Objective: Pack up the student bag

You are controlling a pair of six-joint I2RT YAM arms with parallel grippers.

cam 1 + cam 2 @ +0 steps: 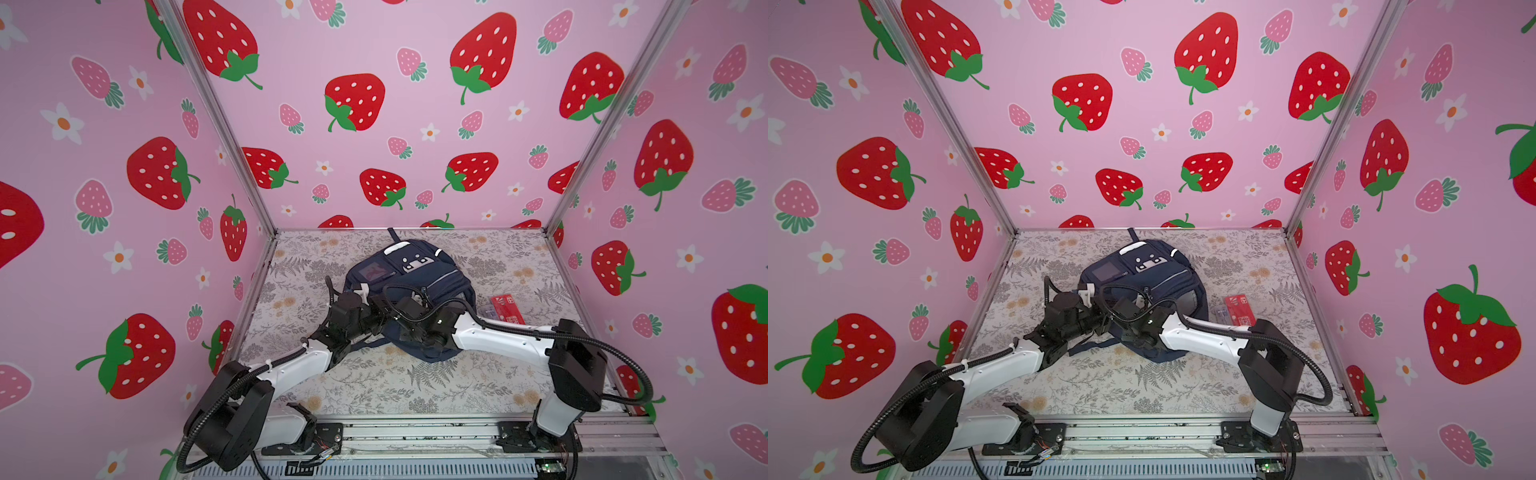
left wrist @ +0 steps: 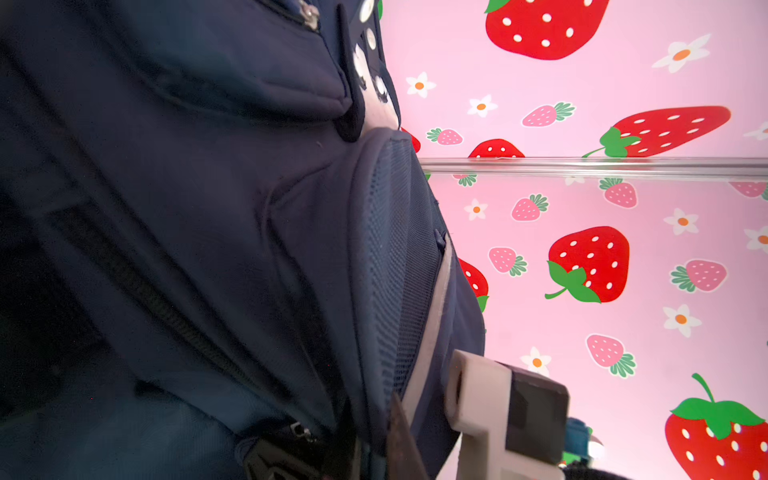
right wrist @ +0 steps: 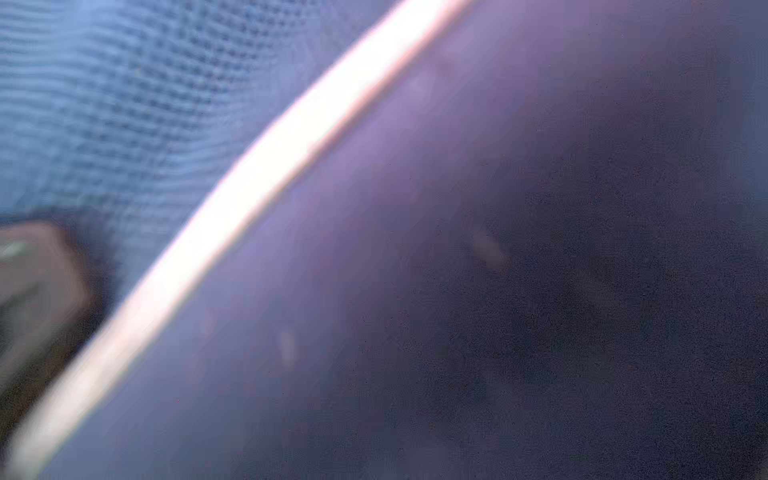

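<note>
The student bag (image 1: 419, 266) (image 1: 1152, 270), navy with a white cartoon-face patch and silver stripes, lies flat in the middle of the floral table. My left gripper (image 1: 362, 294) (image 2: 428, 399) is at the bag's left side, shut on a fold of its fabric beside the mesh pocket (image 2: 399, 249). My right gripper (image 1: 409, 309) reaches over the bag's front half, its fingers hidden among the black links. The right wrist view is filled by blurred navy bag (image 3: 498, 249) fabric and a silver stripe (image 3: 249, 178); a blurred fingertip shows at the left edge.
A red flat packet (image 1: 508, 308) (image 1: 1239, 309) lies on the table just right of the bag, behind the right arm. Strawberry-print walls close in the back and both sides. A metal rail (image 1: 415, 432) runs along the front edge.
</note>
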